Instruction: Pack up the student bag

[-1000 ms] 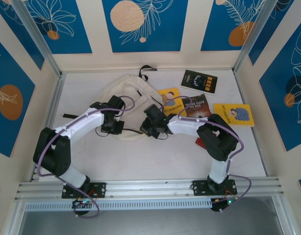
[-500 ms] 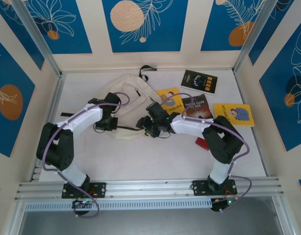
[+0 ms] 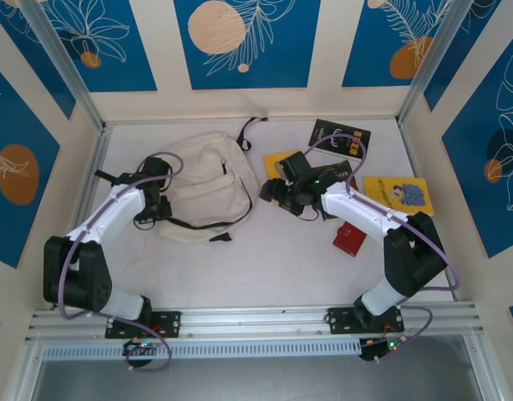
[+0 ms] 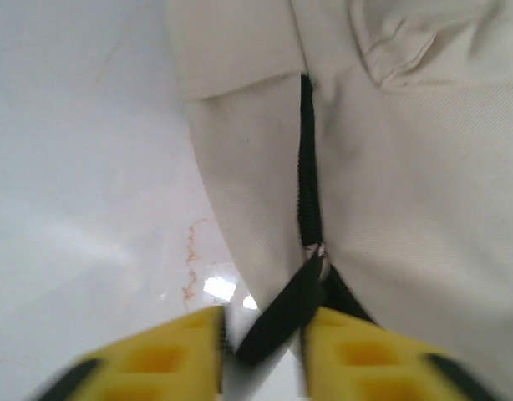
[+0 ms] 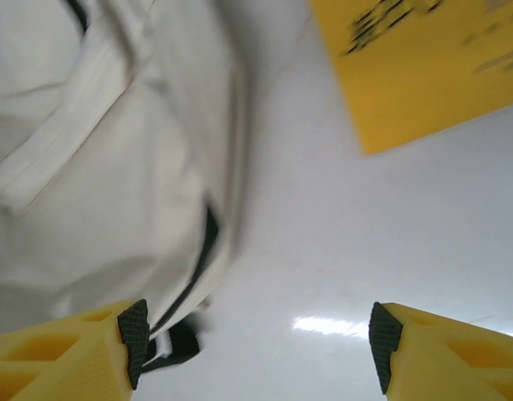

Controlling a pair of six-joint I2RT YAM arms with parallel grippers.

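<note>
One bag (image 3: 198, 188), four books (image 3: 338, 138), one red item (image 3: 350, 241)

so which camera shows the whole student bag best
The top external view: the student bag lies whole in frame, its outline and black straps clear. The left wrist view gives a close-up of its black zipper line and the cream fabric around it. The right wrist view catches one blurred cream edge.

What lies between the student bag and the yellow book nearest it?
Bare table: the right wrist view shows nothing between the student bag and the yellow book, with the open right end effector over that gap.
</note>
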